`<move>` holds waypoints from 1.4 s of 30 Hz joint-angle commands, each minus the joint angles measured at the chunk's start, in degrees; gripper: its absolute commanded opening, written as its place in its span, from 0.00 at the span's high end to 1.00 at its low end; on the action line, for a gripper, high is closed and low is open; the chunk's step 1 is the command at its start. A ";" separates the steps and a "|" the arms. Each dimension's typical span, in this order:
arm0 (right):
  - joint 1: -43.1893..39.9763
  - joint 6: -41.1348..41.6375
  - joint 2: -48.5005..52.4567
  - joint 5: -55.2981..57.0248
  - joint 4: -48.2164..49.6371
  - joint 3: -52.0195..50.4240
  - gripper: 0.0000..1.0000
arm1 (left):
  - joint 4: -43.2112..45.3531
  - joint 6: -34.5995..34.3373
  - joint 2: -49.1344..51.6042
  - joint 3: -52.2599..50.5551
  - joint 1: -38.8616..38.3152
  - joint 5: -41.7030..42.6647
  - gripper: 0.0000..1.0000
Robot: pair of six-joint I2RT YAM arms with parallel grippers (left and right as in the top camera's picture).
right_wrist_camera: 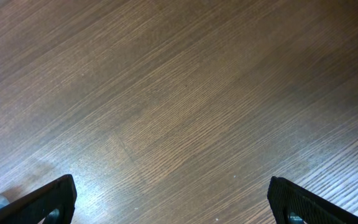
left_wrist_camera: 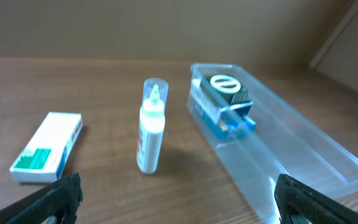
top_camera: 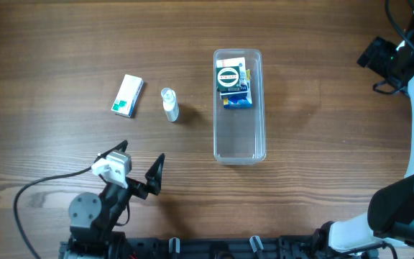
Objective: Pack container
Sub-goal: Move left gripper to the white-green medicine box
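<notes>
A clear plastic rectangular container (top_camera: 240, 137) with rounded corners, long and narrow, lies on the brown wood-grain counter (top_camera: 322, 165), right of centre in the overhead view. Its walls are smooth and glossy, and the grain of the wood shows through its bare near half. At its far end sits a small stack: a blue cardboard box (top_camera: 238, 101) with a black block (top_camera: 228, 79) on top that bears a round white label. Whether the stack holds more than these two pieces I cannot tell.

Two loose things lie on the counter left of the container, apart from it and from each other. One is a flat white cardboard box (top_camera: 128, 96) with a green end. The other is a small white plastic bottle (top_camera: 169, 105) with a pointed nozzle under a clear cap, standing upright between that box and the container.

There are two arms. The left pincer (top_camera: 143, 150), matte black, is near the front edge of the counter, its fingers spread wide with nothing between them. The right pincer (right_wrist_camera: 173, 198) is likewise spread wide and empty over bare wood; in the overhead view it is at the far right, well apart from the container.
</notes>
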 commanded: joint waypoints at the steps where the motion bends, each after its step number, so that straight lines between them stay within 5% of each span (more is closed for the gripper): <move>1: -0.13 0.28 0.79 -0.72 0.35 -0.55 0.00 | -6.25 -0.33 6.62 9.88 0.37 -0.02 0.00; 9: -0.13 0.28 0.79 -0.72 0.35 -0.55 0.00 | -35.63 0.98 40.76 41.88 0.37 -4.85 0.00; 14: -0.13 0.26 0.79 -0.72 0.35 -0.55 0.00 | -44.24 0.96 52.61 57.55 0.37 -9.79 0.00; 23: -0.13 0.31 0.79 -0.72 0.35 -0.55 0.00 | -43.76 1.20 54.01 62.18 1.20 -23.19 0.00; 34: -0.13 0.28 0.79 -0.72 0.35 -0.55 0.00 | -53.22 5.92 82.53 71.12 9.07 -18.62 0.00; 42: -0.13 0.26 0.79 -0.72 0.35 -0.55 0.00 | -45.99 9.29 90.47 75.17 10.75 -15.56 0.00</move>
